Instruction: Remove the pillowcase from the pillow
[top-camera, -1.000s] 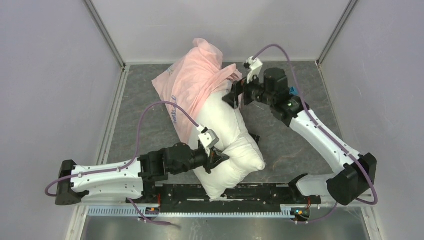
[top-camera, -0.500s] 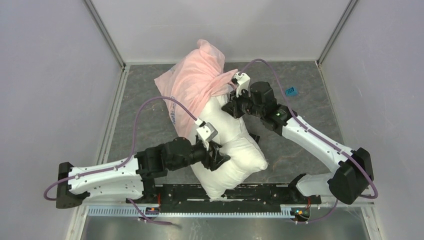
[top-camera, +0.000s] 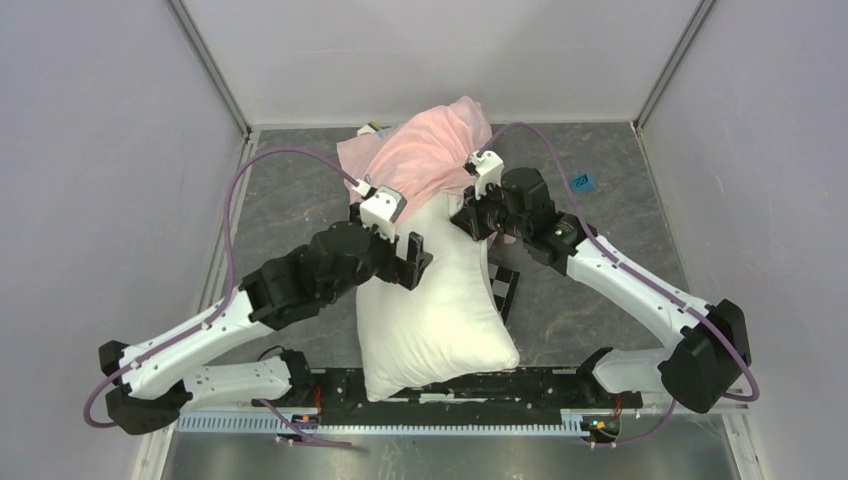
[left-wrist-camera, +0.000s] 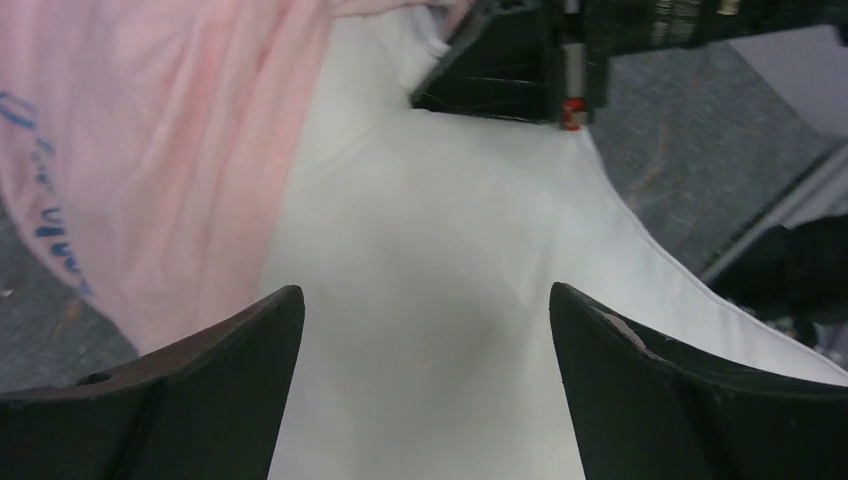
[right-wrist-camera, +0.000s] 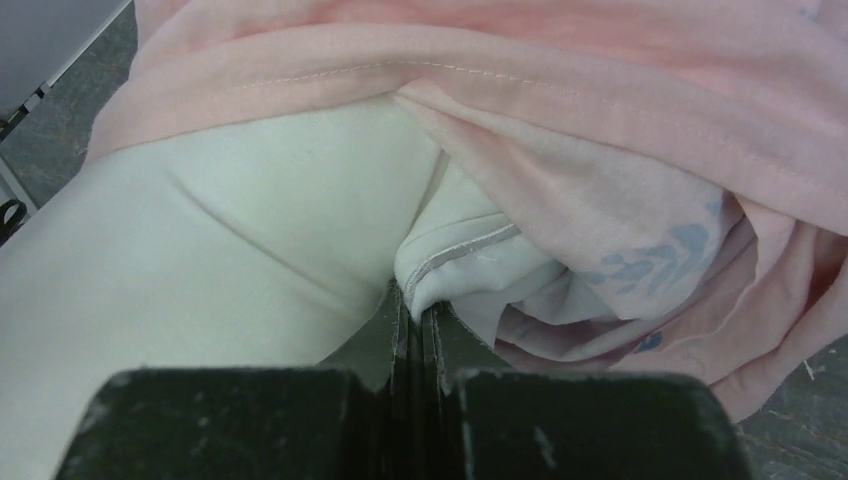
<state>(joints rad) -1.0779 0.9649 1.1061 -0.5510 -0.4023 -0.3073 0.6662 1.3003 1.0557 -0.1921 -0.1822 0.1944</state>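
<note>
Checkered board, small blue tag

We see a dark grey mottled counter boxed in by plain pale lavender walls, with aluminium posts at both far corners.

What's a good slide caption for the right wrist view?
Right hand pinches a seamed edge of the white pillow beneath the bunched pink pillowcase.

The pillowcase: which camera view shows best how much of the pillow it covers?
The top external view: nearly all the pillowcase shows, bunched over the far end of the pillow. The left wrist view shows only one pink side with blue lettering; the right wrist view shows only its hem, close up.
</note>
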